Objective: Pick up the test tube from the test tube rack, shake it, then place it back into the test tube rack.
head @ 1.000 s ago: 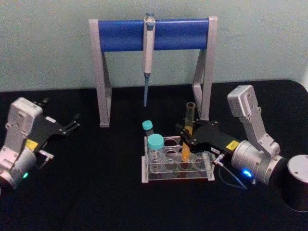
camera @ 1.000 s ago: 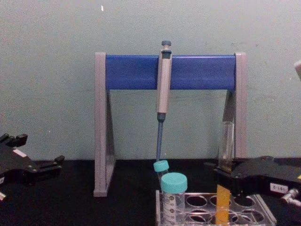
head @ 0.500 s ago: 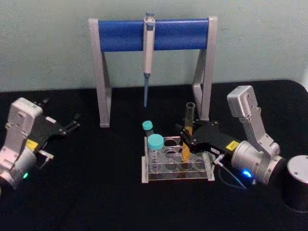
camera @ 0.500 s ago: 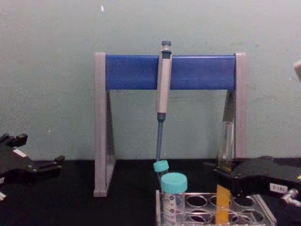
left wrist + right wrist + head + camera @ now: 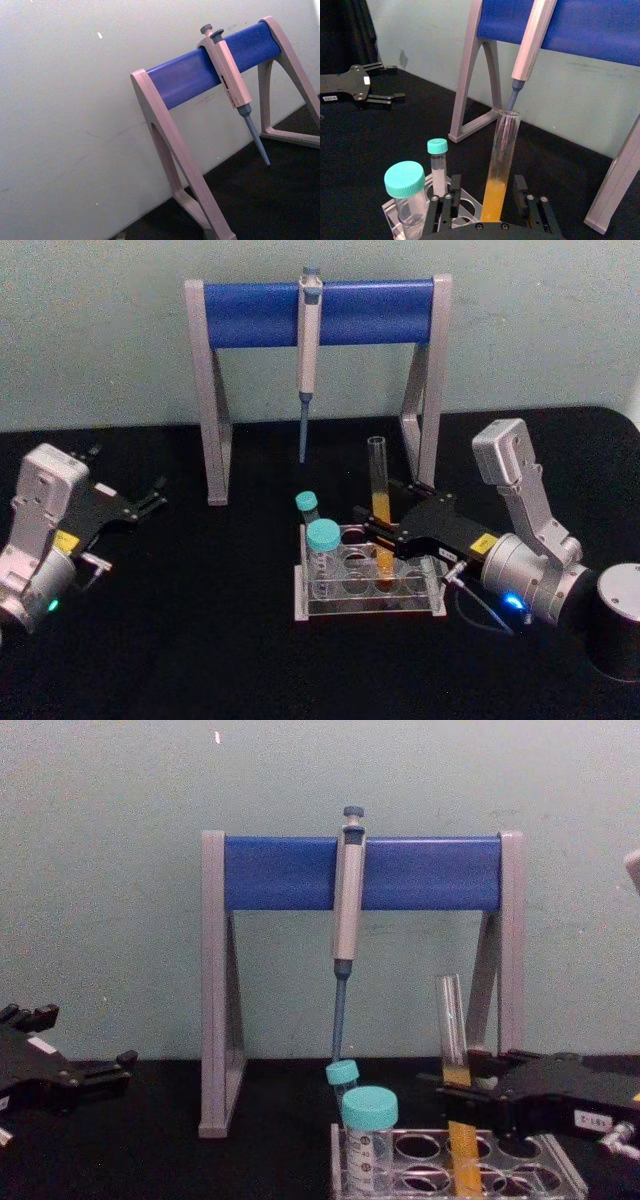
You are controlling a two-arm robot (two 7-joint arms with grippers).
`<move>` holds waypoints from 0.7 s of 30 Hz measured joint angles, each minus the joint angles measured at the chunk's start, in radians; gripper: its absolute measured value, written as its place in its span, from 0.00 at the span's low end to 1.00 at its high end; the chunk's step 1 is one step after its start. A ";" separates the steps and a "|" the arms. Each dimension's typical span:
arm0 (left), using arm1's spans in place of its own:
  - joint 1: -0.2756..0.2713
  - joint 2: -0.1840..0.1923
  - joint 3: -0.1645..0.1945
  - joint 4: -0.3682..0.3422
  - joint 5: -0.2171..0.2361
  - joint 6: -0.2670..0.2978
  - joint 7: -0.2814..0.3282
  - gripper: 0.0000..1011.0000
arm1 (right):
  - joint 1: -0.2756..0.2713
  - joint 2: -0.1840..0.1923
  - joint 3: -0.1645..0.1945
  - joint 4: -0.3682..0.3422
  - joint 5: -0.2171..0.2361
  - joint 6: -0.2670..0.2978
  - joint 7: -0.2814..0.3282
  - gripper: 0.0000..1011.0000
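Note:
The test tube, tall clear glass with orange-yellow liquid in its lower part, stands in a back-row hole of the test tube rack and leans slightly to the left. My right gripper reaches in from the right at the tube's liquid level. It is open: in the right wrist view the black fingers stand on either side of the test tube with a gap on each side. The chest view shows the test tube rising above the right gripper. My left gripper rests open at the far left.
Two teal-capped vials occupy the rack's left end. Behind the rack stands a grey-legged stand with a blue crossbar, and a pipette hangs from it. The stand's right leg is close behind the tube. The tabletop is black.
The right gripper's fingers have opened off the test tube. The tube, which leaned right in the grip, now stands in the rack leaning left. The left arm has not moved.

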 joint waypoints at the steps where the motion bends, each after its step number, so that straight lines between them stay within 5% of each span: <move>1: 0.000 0.000 0.000 0.000 0.000 0.000 0.000 0.99 | 0.000 0.000 0.000 0.000 0.000 0.000 0.000 0.69; 12: 0.000 0.000 0.000 0.000 0.000 0.000 0.000 0.99 | 0.000 0.000 0.000 0.000 0.001 0.000 0.000 0.98; 21: 0.000 0.000 0.000 0.000 0.000 0.000 0.000 0.99 | -0.003 0.002 0.003 -0.004 0.002 -0.002 0.001 0.99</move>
